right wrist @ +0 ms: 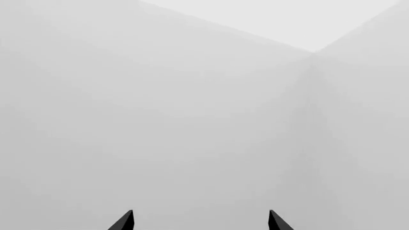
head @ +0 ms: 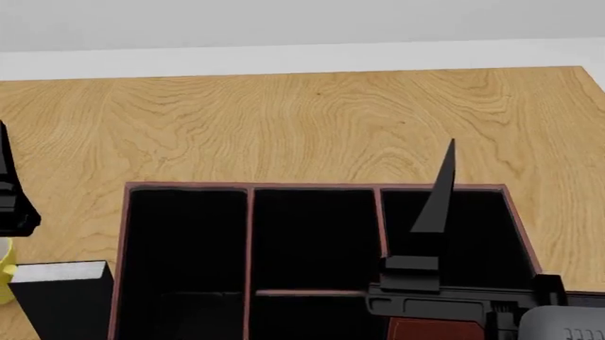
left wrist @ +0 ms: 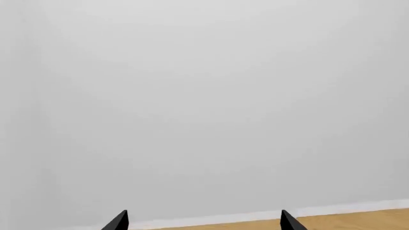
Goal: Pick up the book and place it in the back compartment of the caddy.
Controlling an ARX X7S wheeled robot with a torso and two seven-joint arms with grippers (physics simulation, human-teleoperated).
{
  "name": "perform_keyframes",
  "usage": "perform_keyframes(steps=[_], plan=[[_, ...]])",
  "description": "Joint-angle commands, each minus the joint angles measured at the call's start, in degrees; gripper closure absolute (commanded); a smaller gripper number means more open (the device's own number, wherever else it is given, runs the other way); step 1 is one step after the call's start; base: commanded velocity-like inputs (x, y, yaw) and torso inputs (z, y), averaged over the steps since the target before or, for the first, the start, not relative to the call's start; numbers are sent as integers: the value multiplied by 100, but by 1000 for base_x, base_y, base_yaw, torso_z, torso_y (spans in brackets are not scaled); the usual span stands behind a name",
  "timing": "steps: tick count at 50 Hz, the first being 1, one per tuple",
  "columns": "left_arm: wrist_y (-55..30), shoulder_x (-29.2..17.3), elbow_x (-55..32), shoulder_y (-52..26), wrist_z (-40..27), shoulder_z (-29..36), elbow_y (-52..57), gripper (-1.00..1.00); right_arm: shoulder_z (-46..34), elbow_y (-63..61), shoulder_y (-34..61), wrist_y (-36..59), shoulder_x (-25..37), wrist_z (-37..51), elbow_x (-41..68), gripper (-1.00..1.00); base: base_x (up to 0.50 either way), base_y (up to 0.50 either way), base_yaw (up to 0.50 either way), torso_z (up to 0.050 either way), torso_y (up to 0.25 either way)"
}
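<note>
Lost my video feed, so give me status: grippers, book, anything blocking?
Left gripper and right gripper open, empty. Book untouched, standing outside caddy, beside yellow mug. Back compartments unobstructed.

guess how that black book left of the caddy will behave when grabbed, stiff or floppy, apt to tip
The book looks like a flat-faced slab with crisp corners, so probably stiff rather than floppy. It seems thin and stands beside the caddy, so a nudge may tip it. Its smooth black cover could slip in a pincer.

Caddy (head: 125, 234) on the table (head: 283, 127) near its front, book (head: 61, 297) just left of it, mug (head: 6, 273) left of book
</note>
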Motion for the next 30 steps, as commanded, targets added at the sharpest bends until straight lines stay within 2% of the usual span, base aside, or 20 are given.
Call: perform_keyframes(steps=[1,4,6,9,12,17,19,24,30], plan=[[-684,-772,-358,-1354,646,-136,-650,-100,-131,39,35,-109,93,94,64,-100,0,0,0,0,0],[-987,-921,-429,-1842,800,-61,-1072,-100,-171,63,56,-109,104,108,69,-100,0,0,0,0,0],[-1605,-1107,-594,-2278,996,100,-1370,-100,-186,63,65,-110,114,120,79,-100,0,0,0,0,0],[-1409,-1327,-540,-2650,1490,392,-1839,-100,-202,119,46,-174,124,115,64,-100,0,0,0,0,0],[-1518,-1482,-319,-3121,1743,846,-2369,-100,-230,138,59,-185,130,136,39,-100,3,0,0,0,0],[-1765,-1727,-157,-3814,2623,1771,-2964,-100,-225,171,71,-267,139,182,-23,-100,0,0,0,0,0],[-1553,-1895,69,-3984,3044,2271,-3114,-100,-329,265,127,-254,133,176,-125,-100,0,0,0,0,0],[-1990,-2003,184,-4522,3793,2986,-3545,-100,-406,471,93,-347,138,149,-262,-100,0,0,0,0,0],[-1980,-2020,501,-4890,4441,3779,-4070,-100,-579,688,231,-374,122,78,-415,-100,0,0,0,0,0]])
